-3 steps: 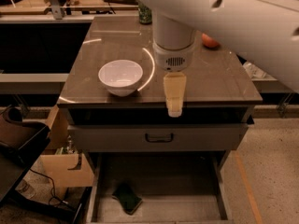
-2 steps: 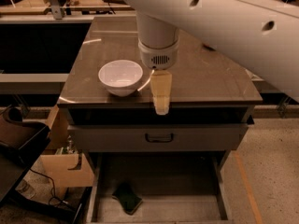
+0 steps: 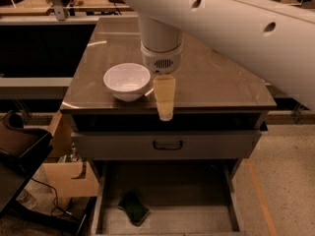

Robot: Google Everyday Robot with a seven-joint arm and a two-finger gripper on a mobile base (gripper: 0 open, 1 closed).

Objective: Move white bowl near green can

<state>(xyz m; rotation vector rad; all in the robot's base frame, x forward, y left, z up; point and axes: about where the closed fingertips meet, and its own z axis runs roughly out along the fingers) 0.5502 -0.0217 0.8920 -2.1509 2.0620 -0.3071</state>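
The white bowl [image 3: 127, 81] stands upright near the front left of the brown tabletop [image 3: 221, 82]. My gripper [image 3: 165, 100] hangs from the big white arm [image 3: 236, 28] and points down over the table's front edge, just to the right of the bowl and very close to its rim. It holds nothing that I can see. The green can is hidden behind the arm.
Below the tabletop is a shut drawer with a dark handle [image 3: 167, 144]. Under it an open lower drawer holds a dark green object [image 3: 134, 208]. A cardboard box [image 3: 69, 173] and dark gear stand on the floor at the left.
The arm and gripper have moved left along the front edge, closing on the bowl's right side. The can and the red thing at the back are now covered by the arm.
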